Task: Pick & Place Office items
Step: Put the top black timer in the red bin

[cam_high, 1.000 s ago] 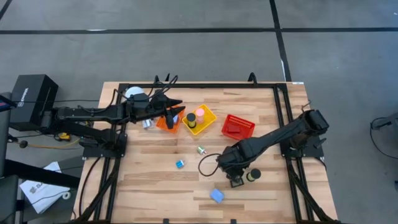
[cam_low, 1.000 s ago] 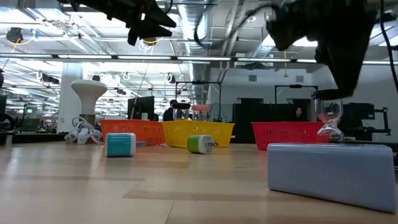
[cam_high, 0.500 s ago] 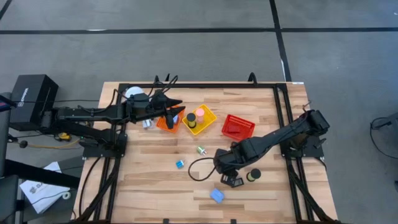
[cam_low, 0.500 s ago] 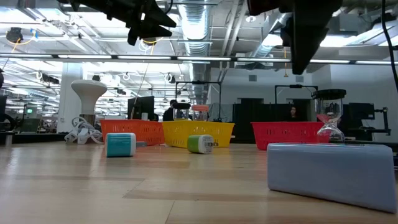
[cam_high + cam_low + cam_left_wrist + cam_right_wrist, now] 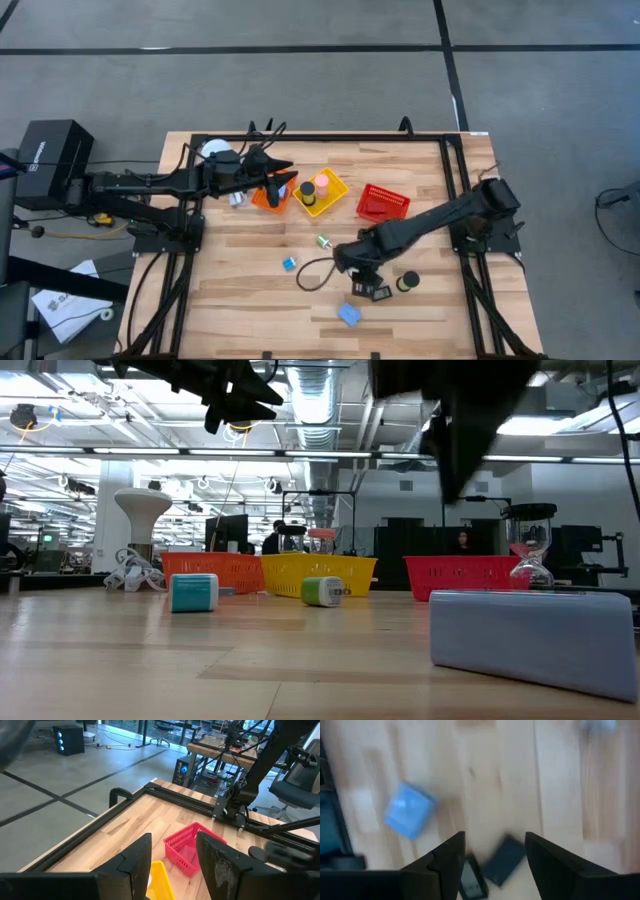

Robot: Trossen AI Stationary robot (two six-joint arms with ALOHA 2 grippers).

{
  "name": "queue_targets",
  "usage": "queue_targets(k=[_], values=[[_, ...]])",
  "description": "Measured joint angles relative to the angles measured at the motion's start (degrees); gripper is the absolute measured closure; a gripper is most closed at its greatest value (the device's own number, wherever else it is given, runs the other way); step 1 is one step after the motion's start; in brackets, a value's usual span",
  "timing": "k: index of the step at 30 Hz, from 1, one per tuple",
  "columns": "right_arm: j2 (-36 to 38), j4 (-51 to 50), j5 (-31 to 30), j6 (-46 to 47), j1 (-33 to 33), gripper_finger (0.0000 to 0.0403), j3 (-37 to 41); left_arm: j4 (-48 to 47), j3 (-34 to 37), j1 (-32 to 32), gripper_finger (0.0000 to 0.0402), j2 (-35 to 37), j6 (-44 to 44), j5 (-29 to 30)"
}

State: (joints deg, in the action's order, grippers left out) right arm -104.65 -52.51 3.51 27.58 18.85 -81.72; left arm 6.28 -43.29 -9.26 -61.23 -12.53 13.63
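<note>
My right gripper (image 5: 362, 282) (image 5: 495, 840) hangs open, pointing down, just above two black flat rectangles (image 5: 373, 291) (image 5: 504, 860) that lie flat on the table near its front. A light-blue block (image 5: 348, 314) (image 5: 410, 817) rests on the table close by. To their right stands a black cylinder (image 5: 408, 282). A small blue block (image 5: 289, 263) and a small green-and-white cylinder (image 5: 324, 241) lie toward the middle of the table. My left gripper (image 5: 282, 188) (image 5: 172, 840) waits open and level above the orange basket (image 5: 262, 197), nothing between its fingers.
A yellow basket (image 5: 330, 195) holds a black cylinder (image 5: 307, 189) and a pink cylinder (image 5: 321, 183). A red basket (image 5: 383, 204) stands to its right, a white globe (image 5: 215, 152) at the far left. A black cable (image 5: 312, 275) loops on the wood left of my right gripper.
My right gripper has gone toward the table's left edge, away from the black cylinder, and has rolled about its own axis. The black flat rectangles, before under the hand, now show beside it. My left arm has kept still.
</note>
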Motion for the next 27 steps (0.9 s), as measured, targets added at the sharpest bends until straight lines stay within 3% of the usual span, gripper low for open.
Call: queue_targets(k=[7,20,27], values=[[-9.1,-3.2,13.2,5.2,-3.8,0.0209,-3.0,-1.2,0.0,0.0,0.0252,0.0,0.0,0.0],[-19.5,-15.3,12.8,2.1,-8.1,0.021,-9.4,-2.4,0.0,0.0,0.0252,0.0,0.0,0.0],[-20.1,-20.9,12.9,0.4,-8.0,0.0214,-10.5,-2.4,0.0,0.0,0.0252,0.0,0.0,0.0]])
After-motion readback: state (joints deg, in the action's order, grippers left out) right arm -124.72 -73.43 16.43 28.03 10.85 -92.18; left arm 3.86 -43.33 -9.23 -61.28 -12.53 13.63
